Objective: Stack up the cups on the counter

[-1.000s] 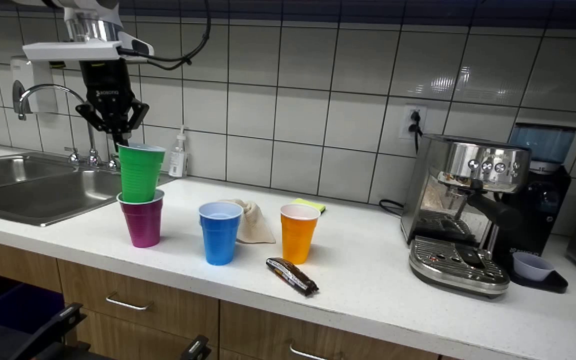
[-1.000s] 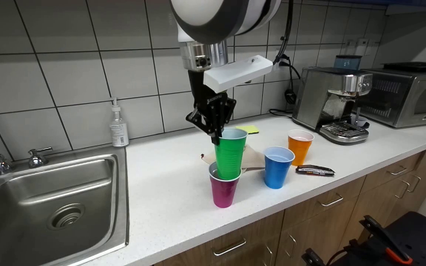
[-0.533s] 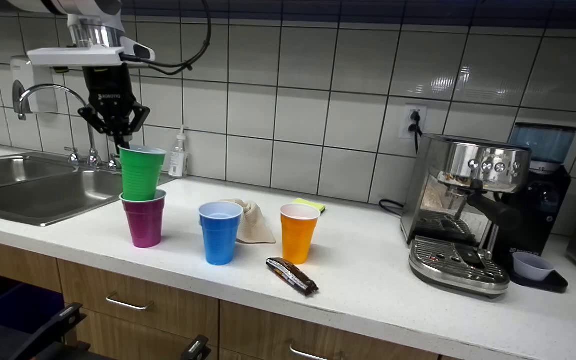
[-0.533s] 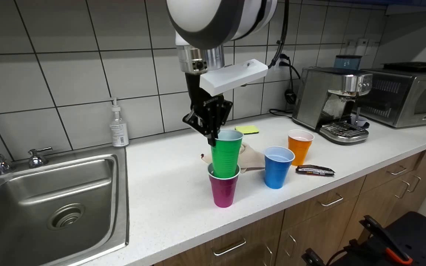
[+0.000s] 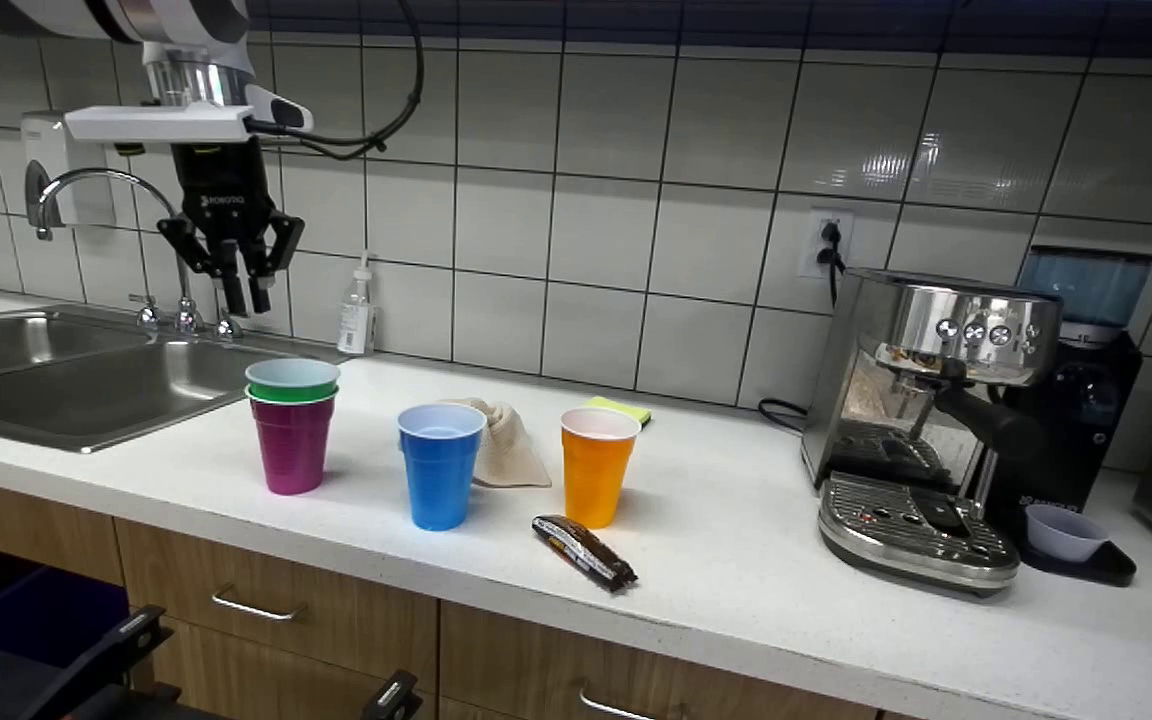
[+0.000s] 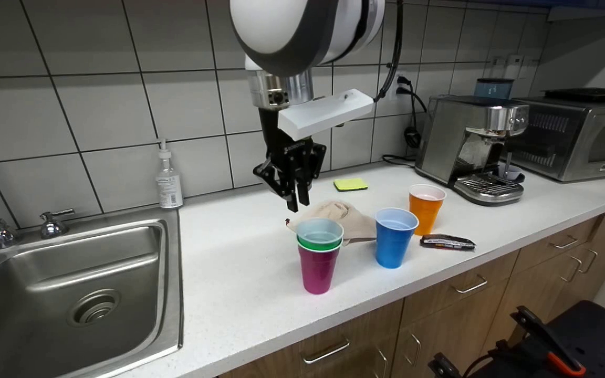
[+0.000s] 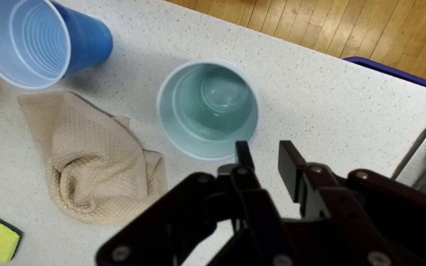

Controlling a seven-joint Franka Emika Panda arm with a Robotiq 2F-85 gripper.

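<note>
Green cup point(image 6: 320, 232) has dropped into purple cup point(image 6: 317, 271).

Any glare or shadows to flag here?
In an exterior view, patchy glare on the glossy white wall tiles; in both exterior views, highlights on the rectangular steel sink; in the wrist view, a soft shadow beside the tapered blue plastic cup, the black gripper largely underexposed.

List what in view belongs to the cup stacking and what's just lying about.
For the stacking:
gripper, open, holding nothing
green cup, nested in the purple cup
blue cup
orange cup
counter

Just lying or standing about:
beige cloth
sponge
dark wrapped packet
pump bottle
coffee machine
</note>
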